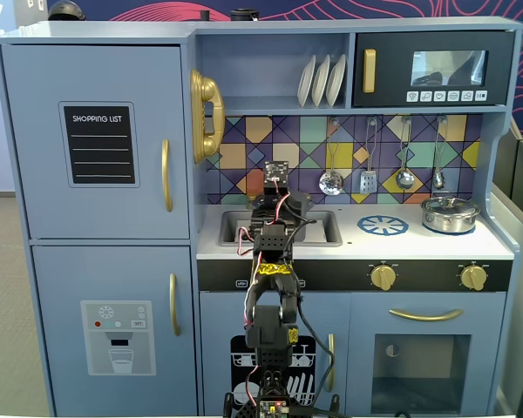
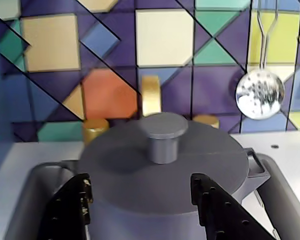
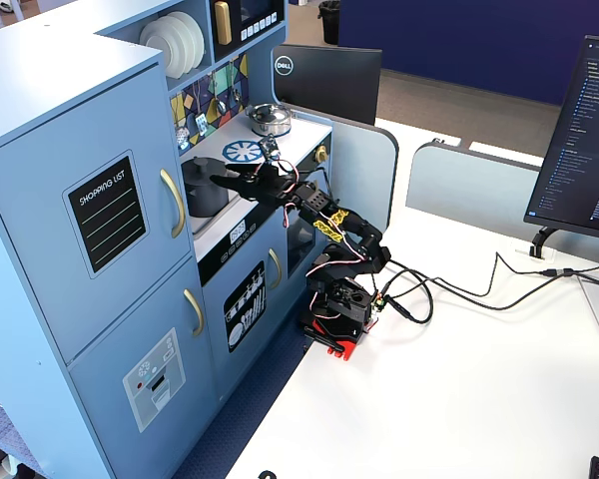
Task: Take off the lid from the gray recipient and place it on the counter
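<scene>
Gray lid (image 2: 162,160) sits square on the gray recipient (image 2: 170,220) in the sink (image 2: 285,185). Hand (image 2: 140,202) hangs wide, fingers (image 2: 72,205) straddling the pot short of the knob, likely lining up.

Your arm (image 3: 324,215) is black plastic throughout, its blocky servo housings joined in chain. Yellow tape with dark markings wraps one link. Red, white and black wires loop along the joints. The base (image 3: 334,317) shows red underneath. Hand (image 2: 140,195): matte black, ridged fingers (image 2: 70,207).
</scene>
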